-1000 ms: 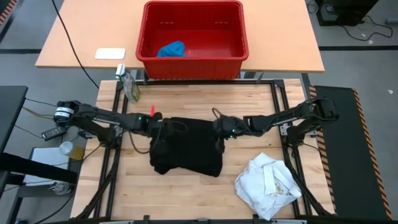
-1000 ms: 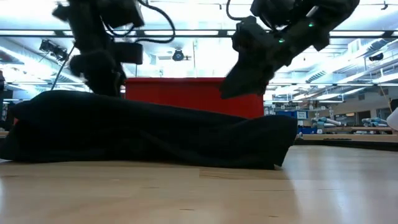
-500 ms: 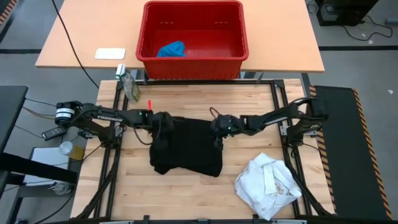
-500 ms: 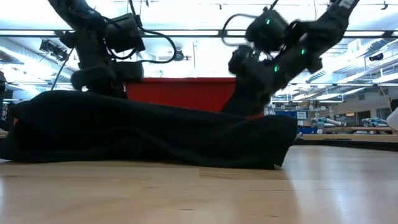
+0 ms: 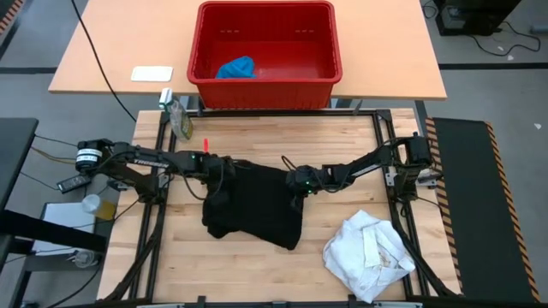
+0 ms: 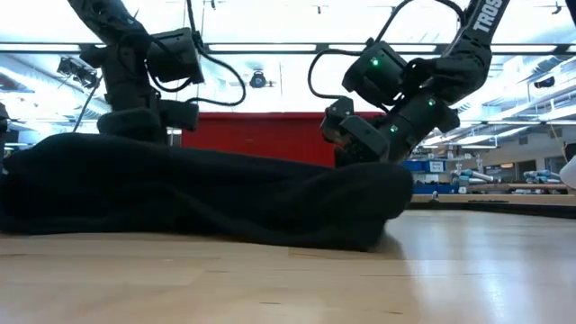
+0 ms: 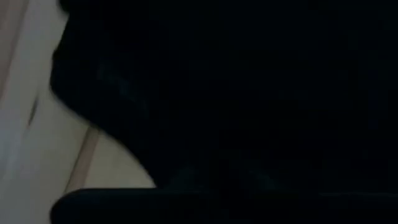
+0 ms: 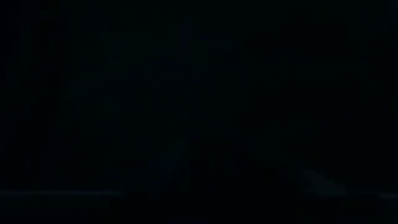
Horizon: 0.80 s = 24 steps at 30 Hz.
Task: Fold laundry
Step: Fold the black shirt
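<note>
The black garment (image 5: 254, 208) lies bunched in the middle of the wooden bench (image 5: 257, 265), with an end effector at each of its far corners. The left end effector (image 5: 224, 174) is down on the cloth's far left corner, its fingers pressed together — both wrist views are filled with dark fabric, and whether a fold is actually caught between the left fingers cannot be told. The right end effector (image 5: 297, 182) sits on the far right corner of the same garment, its tip buried in the cloth; whether its fingers are spread or pinching cannot be told.

In the low view the black garment forms a long, low mound across the bench, higher under the left end effector (image 6: 135, 121) and sloping down toward the side where the right end effector (image 6: 346, 137) leans in.

The white garment (image 5: 370, 255) lies crumpled on the bench on the near side of the right end effector and farther out toward that arm's base, well apart from the black one. The bright blue garment (image 5: 236, 68) lies in the red basket (image 5: 330, 51) — on a separate tan table (image 5: 103, 60) beyond both end effectors.
</note>
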Available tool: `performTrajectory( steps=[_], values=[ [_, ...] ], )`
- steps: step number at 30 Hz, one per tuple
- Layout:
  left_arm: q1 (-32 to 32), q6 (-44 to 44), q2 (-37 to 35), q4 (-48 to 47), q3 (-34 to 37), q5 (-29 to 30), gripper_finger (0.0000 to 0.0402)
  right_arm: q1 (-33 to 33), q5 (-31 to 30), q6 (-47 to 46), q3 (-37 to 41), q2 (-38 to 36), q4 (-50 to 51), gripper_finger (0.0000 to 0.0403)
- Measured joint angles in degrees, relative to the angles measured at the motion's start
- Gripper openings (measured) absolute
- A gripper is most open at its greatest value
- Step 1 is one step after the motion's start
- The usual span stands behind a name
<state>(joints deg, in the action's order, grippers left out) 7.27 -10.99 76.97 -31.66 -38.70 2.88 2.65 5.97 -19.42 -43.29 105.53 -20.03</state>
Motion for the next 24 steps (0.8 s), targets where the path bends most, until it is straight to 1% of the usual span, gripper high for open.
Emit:
performTrajectory(
  steps=[5,10,12,15,17,19,22,24],
  values=[
    [-1.5,-3.8,-1.5,-5.8,0.0,0.5,0.0002,-0.3,-0.8,-0.4,0.0,-0.3,0.3,0.0162],
    [-3.5,-7.1,-7.4,-9.1,0.0,3.8,0.0001,-0.3,-0.5,-0.4,0.0,-0.3,0.3,0.0161],
    [-3.4,-9.9,-10.0,-10.9,0.0,6.5,0.0001,-0.3,-0.5,-0.4,0.1,-0.3,0.4,0.0160],
    [-2.7,-17.6,-12.9,-13.5,0.0,12.9,0.0001,-0.2,-0.6,-0.4,0.1,-0.3,0.4,0.0160],
    [-2.1,-20.9,-13.5,-13.0,0.0,14.5,0.0002,-0.2,-0.6,-0.4,0.1,-0.3,0.4,0.0159],
    [-1.7,-21.2,-13.6,-10.9,0.0,14.1,0.0009,-0.2,-0.4,-0.5,0.1,-0.3,0.3,0.0159],
    [-0.6,-21.2,-13.4,-4.1,0.0,13.7,0.0032,-0.2,-0.2,-0.6,0.1,-0.3,-0.1,0.0159],
    [2.4,-21.4,-12.1,0.3,0.0,10.6,0.0051,-0.2,0.1,-0.6,0.1,-0.3,-0.5,0.0159]
  ],
)
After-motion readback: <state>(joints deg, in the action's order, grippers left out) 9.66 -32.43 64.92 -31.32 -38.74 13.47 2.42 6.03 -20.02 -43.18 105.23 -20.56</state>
